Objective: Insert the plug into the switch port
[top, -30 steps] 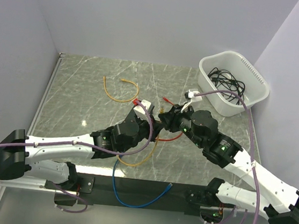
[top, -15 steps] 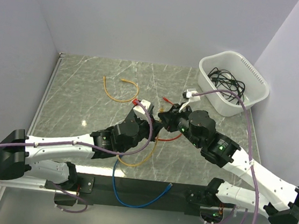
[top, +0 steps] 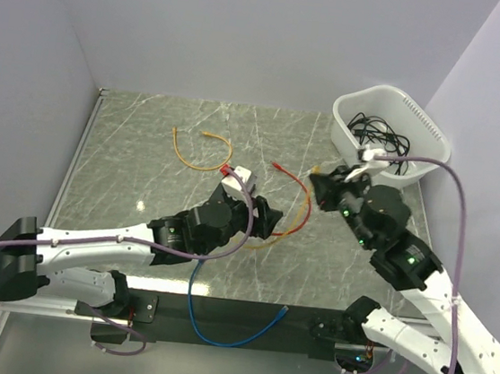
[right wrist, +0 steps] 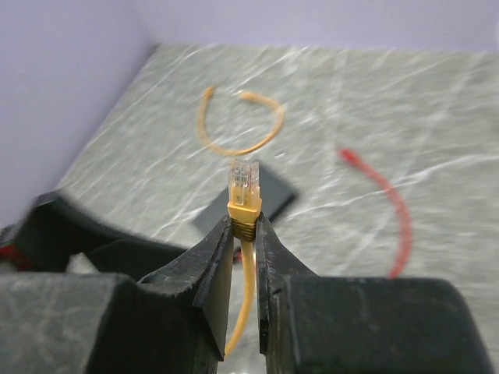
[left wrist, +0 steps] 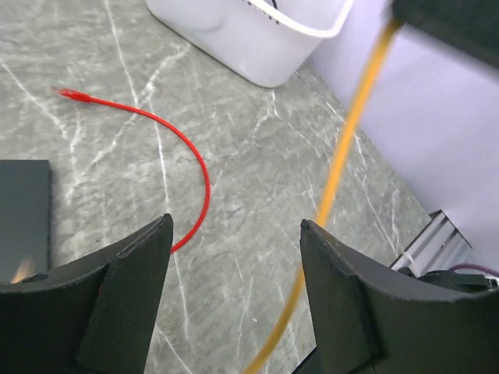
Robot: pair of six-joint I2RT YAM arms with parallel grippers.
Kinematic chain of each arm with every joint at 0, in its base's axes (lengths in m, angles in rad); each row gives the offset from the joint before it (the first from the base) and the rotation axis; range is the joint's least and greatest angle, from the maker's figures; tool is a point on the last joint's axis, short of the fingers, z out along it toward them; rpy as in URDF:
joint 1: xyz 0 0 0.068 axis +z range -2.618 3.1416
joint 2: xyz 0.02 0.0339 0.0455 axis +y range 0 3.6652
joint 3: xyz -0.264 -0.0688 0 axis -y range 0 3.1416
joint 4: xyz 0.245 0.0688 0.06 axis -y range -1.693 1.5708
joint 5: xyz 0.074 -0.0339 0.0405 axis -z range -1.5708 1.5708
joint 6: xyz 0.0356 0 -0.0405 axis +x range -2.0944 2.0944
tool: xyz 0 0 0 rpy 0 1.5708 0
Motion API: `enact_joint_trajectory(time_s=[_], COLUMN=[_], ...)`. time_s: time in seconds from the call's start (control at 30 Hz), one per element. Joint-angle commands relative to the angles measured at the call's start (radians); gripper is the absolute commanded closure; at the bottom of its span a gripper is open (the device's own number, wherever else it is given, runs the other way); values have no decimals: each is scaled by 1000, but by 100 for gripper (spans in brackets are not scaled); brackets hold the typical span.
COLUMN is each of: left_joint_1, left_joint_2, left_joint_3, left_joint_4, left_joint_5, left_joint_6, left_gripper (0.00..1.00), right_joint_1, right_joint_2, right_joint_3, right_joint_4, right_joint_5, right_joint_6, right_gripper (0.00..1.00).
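Right gripper [right wrist: 244,234] pinches cable [right wrist: 242,312] just behind plug [right wrist: 243,181], left gripper [left wrist: 235,230] gapes empty, switch [right wrist: 273,193] lies flat on table [right wrist: 437,117] beyond plug: best to tip plug level, square it to the port face (unseen here), then push in slowly.

A tub [top: 433,127] stands at the far right corner of the table [top: 147,139], with a tangle of cables [top: 378,129] inside it. A looped cable [top: 200,169] lies toward the far left. A curved cable [top: 292,176] lies mid-table, between the left gripper [top: 267,216] and the right gripper [top: 320,186]. The plug [right wrist: 243,185] sits between the right gripper's fingers, with the switch [right wrist: 269,195] on the table beyond it. Another cable [top: 214,342] lies at the near edge, between the arm bases.
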Motion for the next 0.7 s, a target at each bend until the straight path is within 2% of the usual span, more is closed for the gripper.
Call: enact_joint_trajectory(time_s=[0.0, 0.13, 0.3, 0.43, 0.57, 0.67], left_joint_1=[-3, 0, 23, 49, 96, 141], left_joint_2=[-71, -148, -185, -163, -154, -172], left_joint_3=[18, -11, -53, -50, -67, -94], left_joint_4=[-33, -63, -63, -76, -77, -73], left_joint_5=[-58, -131, -129, -117, -77, -42], left_joint_6=[15, 15, 2, -8, -31, -48], left_gripper=[28, 27, 28, 28, 30, 34], right_joint_1=[-103, -112, -112, -97, 9, 53], right_joint_2=[-43, 17, 219, 423, 626, 831], right_joint_3=[91, 211, 437, 504, 420, 413], right_joint_4=[-98, -209, -370, -445, -366, -320], right_joint_5=[-18, 83, 221, 137, 88, 30], right_joint_6=[-118, -163, -258, -327, -437, -448], right_gripper=[100, 100, 100, 100, 100, 100])
